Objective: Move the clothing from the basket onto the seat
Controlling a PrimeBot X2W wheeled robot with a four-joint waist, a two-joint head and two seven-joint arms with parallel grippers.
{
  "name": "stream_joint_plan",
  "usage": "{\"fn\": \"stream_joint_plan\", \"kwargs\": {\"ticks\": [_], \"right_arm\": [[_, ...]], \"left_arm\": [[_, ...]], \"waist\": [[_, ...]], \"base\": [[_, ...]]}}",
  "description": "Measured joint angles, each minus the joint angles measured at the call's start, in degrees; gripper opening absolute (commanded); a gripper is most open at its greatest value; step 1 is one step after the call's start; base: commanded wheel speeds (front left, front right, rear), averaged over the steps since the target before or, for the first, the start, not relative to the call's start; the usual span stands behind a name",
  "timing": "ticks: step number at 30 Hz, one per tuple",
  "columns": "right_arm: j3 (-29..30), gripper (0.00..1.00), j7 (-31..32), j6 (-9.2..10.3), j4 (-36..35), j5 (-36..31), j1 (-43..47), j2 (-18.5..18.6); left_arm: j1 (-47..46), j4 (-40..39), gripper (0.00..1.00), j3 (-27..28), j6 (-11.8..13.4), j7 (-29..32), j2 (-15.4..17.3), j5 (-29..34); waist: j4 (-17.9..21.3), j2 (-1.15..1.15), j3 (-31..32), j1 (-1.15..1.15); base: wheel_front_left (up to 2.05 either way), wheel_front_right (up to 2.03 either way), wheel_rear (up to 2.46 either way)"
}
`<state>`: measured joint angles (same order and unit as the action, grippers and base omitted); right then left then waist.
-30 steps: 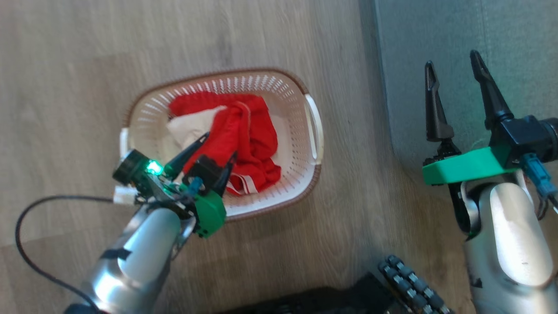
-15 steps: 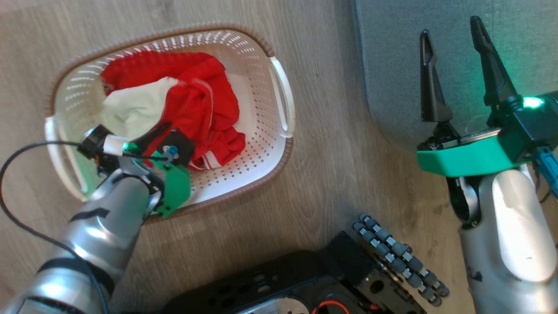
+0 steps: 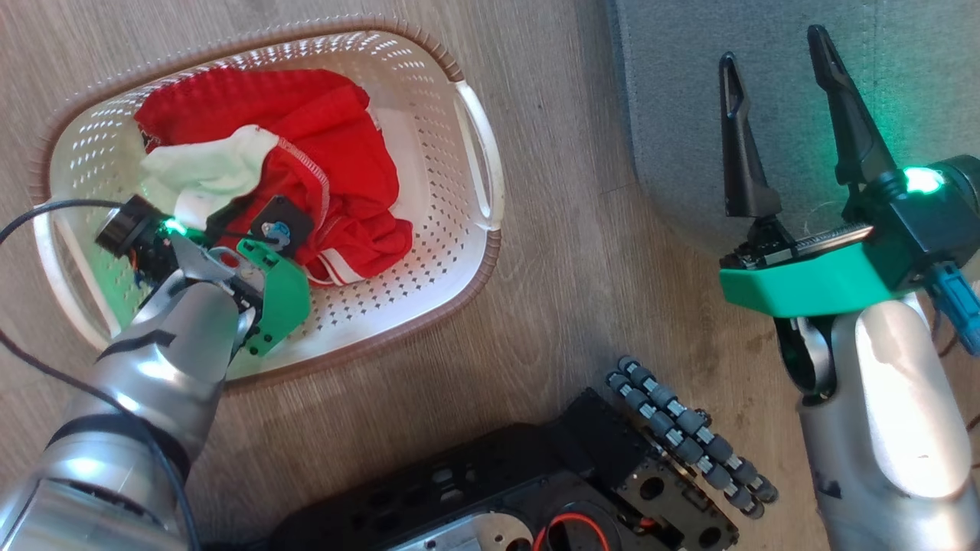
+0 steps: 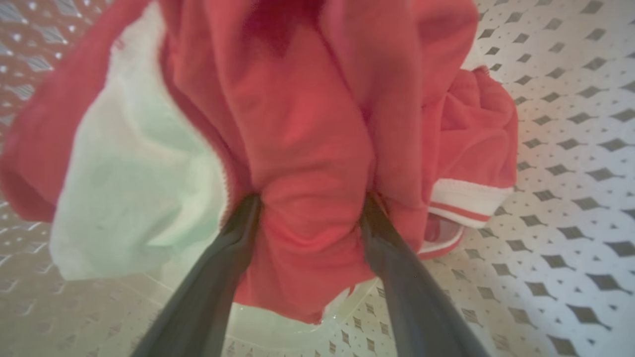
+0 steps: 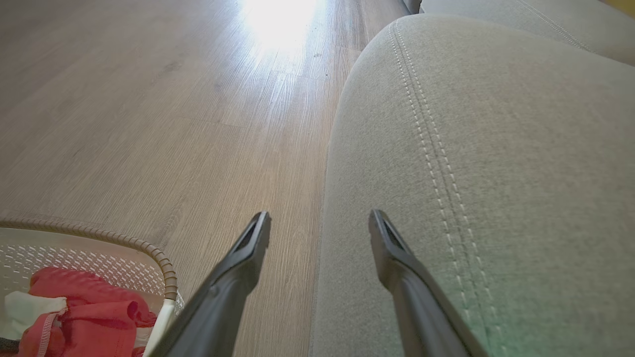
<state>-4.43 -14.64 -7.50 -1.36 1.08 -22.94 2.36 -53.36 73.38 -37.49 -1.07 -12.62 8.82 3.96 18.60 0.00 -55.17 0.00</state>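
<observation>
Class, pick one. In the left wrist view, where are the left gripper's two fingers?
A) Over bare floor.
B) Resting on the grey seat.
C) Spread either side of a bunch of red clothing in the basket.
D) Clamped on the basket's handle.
C: the left gripper has its dark fingers standing apart with a bunch of the red clothing between them, above the perforated bottom of the basket.

Pale wood-grain plank floor (image 3: 566, 229) lies all around, with a bright glare patch (image 5: 280, 17) on it.
</observation>
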Motion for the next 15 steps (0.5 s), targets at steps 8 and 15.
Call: {"fn": "stream_joint_plan", "kwargs": {"ticks": [8, 15], "right_arm": [[-0.1, 1.0, 0.0, 0.0, -0.2, -0.6, 0.1, 0.0], [-0.1, 1.0, 0.0, 0.0, -0.3, -0.7, 0.0, 0.0]], "left_arm": [[-1.8, 0.4, 0.07, -1.4, -2.5, 1.5, -0.2, -0.3], [-2.0, 0.5, 0.0, -2.3, -4.9, 1.7, -0.3, -1.1]], "waist": [[-0.3, 0.0, -0.5, 0.0], [-0.7, 0.0, -0.8, 0.0]], "base": [[0.0, 0.0, 0.0], [0.0, 0.0, 0.0]]}}
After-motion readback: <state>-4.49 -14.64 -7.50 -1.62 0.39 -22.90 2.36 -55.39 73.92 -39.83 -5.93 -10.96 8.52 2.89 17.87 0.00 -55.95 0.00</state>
